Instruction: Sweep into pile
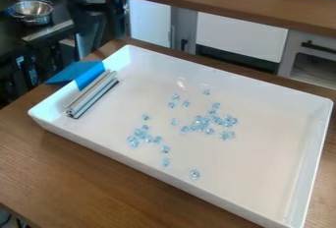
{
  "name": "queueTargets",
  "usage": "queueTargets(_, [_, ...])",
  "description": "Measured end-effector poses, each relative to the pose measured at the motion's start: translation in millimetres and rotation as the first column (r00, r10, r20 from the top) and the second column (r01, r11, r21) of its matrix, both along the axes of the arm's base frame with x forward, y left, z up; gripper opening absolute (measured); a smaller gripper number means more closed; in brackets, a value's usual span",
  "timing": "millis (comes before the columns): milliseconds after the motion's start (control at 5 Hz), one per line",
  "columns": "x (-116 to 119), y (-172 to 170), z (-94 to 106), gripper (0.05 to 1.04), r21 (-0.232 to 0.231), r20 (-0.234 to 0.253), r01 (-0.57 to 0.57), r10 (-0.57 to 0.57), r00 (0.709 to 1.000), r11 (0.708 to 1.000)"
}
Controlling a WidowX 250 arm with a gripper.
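Camera view: the silver bars [93,94] are lying inside the white tray [256,173], their long axis running from lower left to upper right beside the short left wall; a blue flap [73,71] is pointing leftward over the rim. Pale-blue beads [199,122] are lying scattered. Whether the gripper is pinching anything, I cannot tell.
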State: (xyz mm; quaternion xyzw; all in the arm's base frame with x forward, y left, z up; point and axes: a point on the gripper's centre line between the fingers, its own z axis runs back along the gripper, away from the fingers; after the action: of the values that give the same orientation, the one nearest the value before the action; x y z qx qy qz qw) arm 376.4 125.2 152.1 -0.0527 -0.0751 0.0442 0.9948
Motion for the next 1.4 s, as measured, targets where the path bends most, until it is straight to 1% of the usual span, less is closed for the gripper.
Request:
queueTargets(200, [-5,4,-15.8,1.001,0.063,0.072,-0.001,-0.003,0.997,0.998])
queueTargets(400, [-10,9,-29.2,1.001,0.091,0.111,-0.005,-0.005,0.994,0.996])
queueTargets(600, [-14,16,-37.8,1.001,0.089,0.125,-0.037,0.025,0.992,0.995])
queueTargets(800, [-17,18,-49.2,1.001,0.105,0.121,-0.058,0.045,0.992,0.993])
queueTargets(1000, [-19,21,-56.4,1.001,0.139,0.127,-0.074,0.056,0.99,0.988])
queueTargets(1200, [-21,20,-64.3,1.001,0.15,0.13,-0.08,0.061,0.99,0.985])
queueTargets(1400, [-20,19,-68.9,1.001,0.154,0.144,-0.086,0.064,0.987,0.984])
